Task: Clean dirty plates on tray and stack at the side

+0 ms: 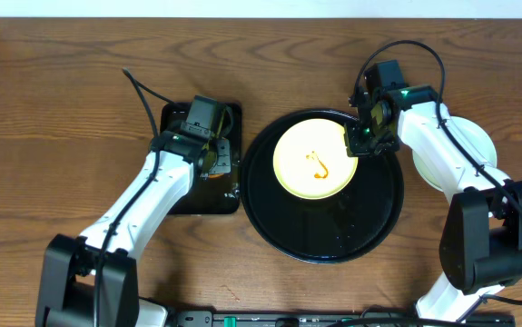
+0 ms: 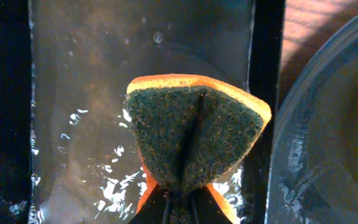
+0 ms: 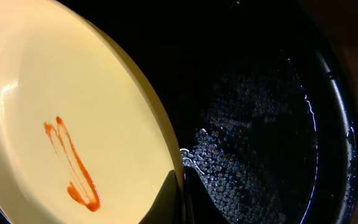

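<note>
The right gripper (image 3: 180, 186) pinches the rim of the sauce-streaked pale yellow round plastic plate (image 3: 73, 106) in the glossy black round tray (image 1: 324, 245) mid-counter, while the left gripper (image 2: 180, 200) clamps a folded orange-and-green sponge (image 2: 194, 140) over the wet rectangular black tray (image 2: 85, 87).

yellow plate (image 1: 295, 150), orange squiggle (image 1: 318, 165), on round tray (image 1: 324, 238); right gripper (image 1: 360, 141) at rim; left gripper (image 1: 215, 159) over rectangular tray (image 1: 201, 202).
</note>
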Controlling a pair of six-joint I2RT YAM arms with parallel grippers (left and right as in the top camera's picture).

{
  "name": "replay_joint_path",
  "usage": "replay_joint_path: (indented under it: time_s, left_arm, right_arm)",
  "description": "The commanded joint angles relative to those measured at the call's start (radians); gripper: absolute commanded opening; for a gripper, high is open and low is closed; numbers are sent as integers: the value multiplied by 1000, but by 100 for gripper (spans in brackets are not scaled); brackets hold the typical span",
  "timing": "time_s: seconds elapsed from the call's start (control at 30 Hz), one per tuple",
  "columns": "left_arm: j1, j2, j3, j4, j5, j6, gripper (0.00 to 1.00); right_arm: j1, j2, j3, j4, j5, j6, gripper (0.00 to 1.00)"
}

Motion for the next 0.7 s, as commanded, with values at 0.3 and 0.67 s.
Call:
replay_joint_path:
  time_s: [0.3, 0.67]
  left_arm:
    - [1, -23, -2, 22, -6, 6, 8]
    - [1, -153, -2, 129, -24, 21, 7]
  right_arm:
    - [8, -4, 6, -1, -2, -10, 1]
    - [8, -4, 6, -1, -2, -10, 1]
